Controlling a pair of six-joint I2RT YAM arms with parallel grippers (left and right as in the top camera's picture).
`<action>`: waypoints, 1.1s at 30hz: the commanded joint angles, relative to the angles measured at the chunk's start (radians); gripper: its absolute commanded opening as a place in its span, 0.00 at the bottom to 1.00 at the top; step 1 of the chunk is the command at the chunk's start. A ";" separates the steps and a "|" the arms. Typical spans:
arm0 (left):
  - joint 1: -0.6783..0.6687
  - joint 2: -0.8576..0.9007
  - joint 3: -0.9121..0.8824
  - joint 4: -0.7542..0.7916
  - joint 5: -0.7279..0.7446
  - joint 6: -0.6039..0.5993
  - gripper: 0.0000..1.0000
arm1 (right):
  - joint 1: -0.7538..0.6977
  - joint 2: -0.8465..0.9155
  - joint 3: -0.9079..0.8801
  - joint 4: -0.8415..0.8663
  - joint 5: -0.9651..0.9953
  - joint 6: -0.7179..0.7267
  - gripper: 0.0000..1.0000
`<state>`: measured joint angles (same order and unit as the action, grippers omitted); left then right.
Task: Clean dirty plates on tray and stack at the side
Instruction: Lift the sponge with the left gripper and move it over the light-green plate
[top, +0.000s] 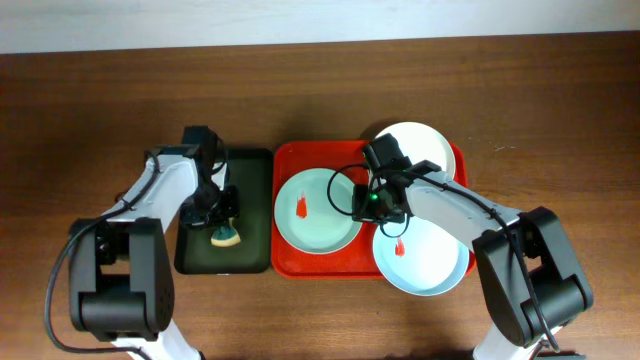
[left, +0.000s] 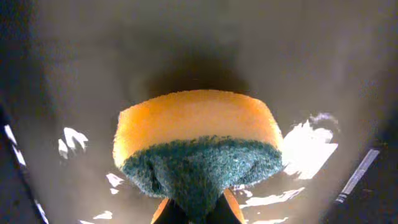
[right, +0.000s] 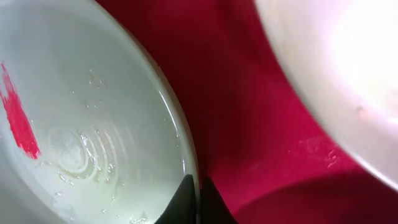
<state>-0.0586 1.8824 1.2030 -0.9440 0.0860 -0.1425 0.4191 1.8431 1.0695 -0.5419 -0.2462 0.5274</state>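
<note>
Plates sit three to the red tray (top: 285, 262) at mid-table. A mint-green plate (top: 318, 215) lies on the tray's left half, a white plate (top: 415, 148) at its far right corner, and a second mint-green plate (top: 425, 265) at the near right, overhanging the tray's rim. Each green plate carries a small red smear near its centre; the white one looks unmarked.

The right gripper (right: 198, 202) reaches in between the three. Its dark fingertips are pressed together on the right-hand rim of the mint-green plate (right: 93, 124), which runs straight down into the pinch. Water beads and a faint ring show on that plate's glaze beside the red streak. Bare tray floor separates it from the white plate (right: 336, 74) to the right.

Just left of the red tray lies a narrower dark green tray (top: 250, 170). Above it the left gripper (top: 220, 218) is clamped tight on a sponge (left: 196, 137), yellow foam with a green scouring face, and the green side is bunched where the fingers bite. Wet glints shine on the dark tray floor around it. Whether the sponge touches that floor cannot be told from where one stands.
</note>
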 joint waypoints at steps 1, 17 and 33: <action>0.001 -0.114 0.074 -0.012 0.023 0.009 0.00 | 0.006 0.009 0.010 -0.004 -0.045 -0.029 0.04; -0.079 -0.170 0.073 -0.057 -0.024 0.009 0.00 | 0.004 -0.019 0.032 -0.012 0.011 -0.041 0.04; -0.090 -0.170 0.073 -0.045 -0.023 0.008 0.00 | 0.007 -0.053 0.046 -0.056 0.023 -0.040 0.19</action>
<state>-0.1455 1.7187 1.2625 -0.9882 0.0711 -0.1425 0.4191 1.8164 1.0969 -0.5983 -0.2409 0.4900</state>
